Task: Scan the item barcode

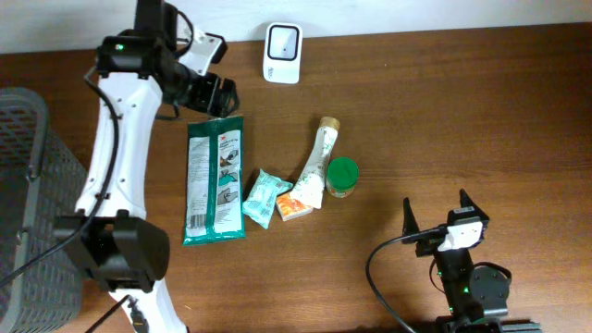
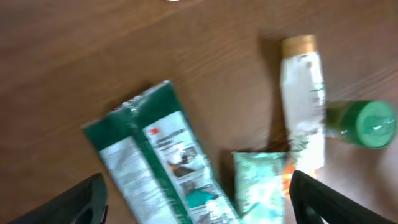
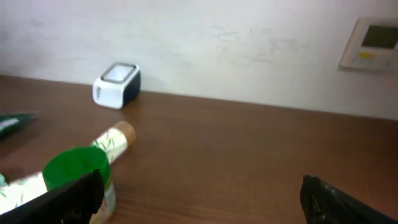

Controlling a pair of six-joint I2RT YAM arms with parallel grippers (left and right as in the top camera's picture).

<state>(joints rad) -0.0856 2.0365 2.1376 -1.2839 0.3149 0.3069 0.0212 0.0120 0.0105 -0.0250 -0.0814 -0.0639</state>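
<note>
A white barcode scanner (image 1: 282,53) stands at the table's back edge and also shows in the right wrist view (image 3: 117,84). A long green wipes pack (image 1: 215,180) lies flat on the table. My left gripper (image 1: 220,100) hovers over its top end, open, with nothing held. Between the spread fingers in the left wrist view (image 2: 198,205) lie the pack (image 2: 155,168) and a teal packet (image 2: 258,186). My right gripper (image 1: 437,215) stands open and empty near the front right.
Beside the pack lie the teal packet (image 1: 263,197), a small orange box (image 1: 296,208), a white tube (image 1: 317,165) and a green-capped jar (image 1: 342,177). A grey basket (image 1: 28,185) stands at the left edge.
</note>
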